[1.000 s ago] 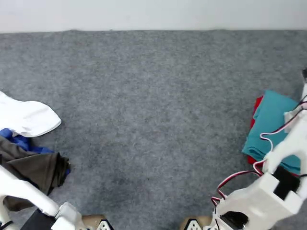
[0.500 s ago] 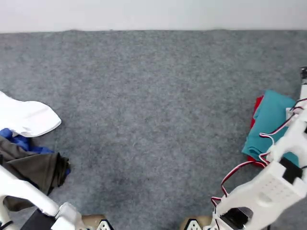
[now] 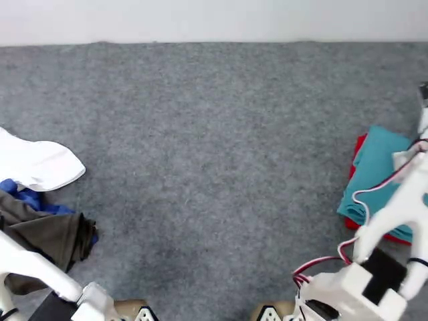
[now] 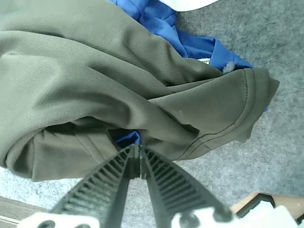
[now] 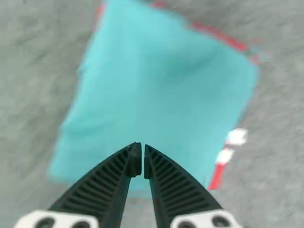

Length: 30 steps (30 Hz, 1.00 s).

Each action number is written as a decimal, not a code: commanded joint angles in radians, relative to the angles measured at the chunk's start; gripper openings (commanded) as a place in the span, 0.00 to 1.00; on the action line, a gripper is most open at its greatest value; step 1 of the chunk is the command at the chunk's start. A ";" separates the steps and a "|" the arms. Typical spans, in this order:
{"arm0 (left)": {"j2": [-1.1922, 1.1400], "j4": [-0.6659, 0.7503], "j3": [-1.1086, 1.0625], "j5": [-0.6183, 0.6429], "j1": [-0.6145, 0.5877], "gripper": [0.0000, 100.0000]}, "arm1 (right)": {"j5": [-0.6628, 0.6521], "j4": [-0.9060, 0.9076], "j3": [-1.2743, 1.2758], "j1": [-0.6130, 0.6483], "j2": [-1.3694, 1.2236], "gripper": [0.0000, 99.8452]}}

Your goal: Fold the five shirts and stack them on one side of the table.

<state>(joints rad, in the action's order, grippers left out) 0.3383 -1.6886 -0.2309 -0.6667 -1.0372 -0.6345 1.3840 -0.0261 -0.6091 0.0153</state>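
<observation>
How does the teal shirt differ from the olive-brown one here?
The teal shirt is folded flat; the olive-brown shirt is a crumpled heap. The teal shirt lies on a red shirt on the right; the olive-brown shirt lies over a blue shirt on the left. Shared: the shut right end effector points at the teal one, the shut left end effector at the olive-brown.

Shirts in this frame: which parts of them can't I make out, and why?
1. Red shirt: in the high view, nearly all of it is covered by the teal shirt, so its fold cannot be judged.
2. Blue shirt: in the high view, it is buried between the white shirt and the olive shirt, so its extent is hidden.
3. White shirt: cut off by the high view's left edge.
4. Teal shirt's edges: blurred in the right wrist view.
</observation>
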 commanded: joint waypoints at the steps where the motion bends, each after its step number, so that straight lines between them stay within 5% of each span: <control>1: 0.011 -0.006 0.007 -0.005 0.000 0.03 | 0.002 0.180 -0.034 0.048 0.062 0.01; 10: -0.009 -0.002 -0.008 -0.029 0.037 0.26 | 0.121 0.404 -0.032 0.056 0.067 0.01; 25: -0.520 0.354 -0.160 -0.051 0.252 0.25 | 0.153 0.412 0.064 -0.035 0.252 0.01; 30: -0.637 0.367 -0.119 -0.055 0.308 0.03 | 0.152 0.410 0.207 -0.033 0.387 0.01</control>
<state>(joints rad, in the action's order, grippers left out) -0.2463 -1.3357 -0.3659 -0.7127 -0.7718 -0.4856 1.7538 0.1412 -0.6322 0.3053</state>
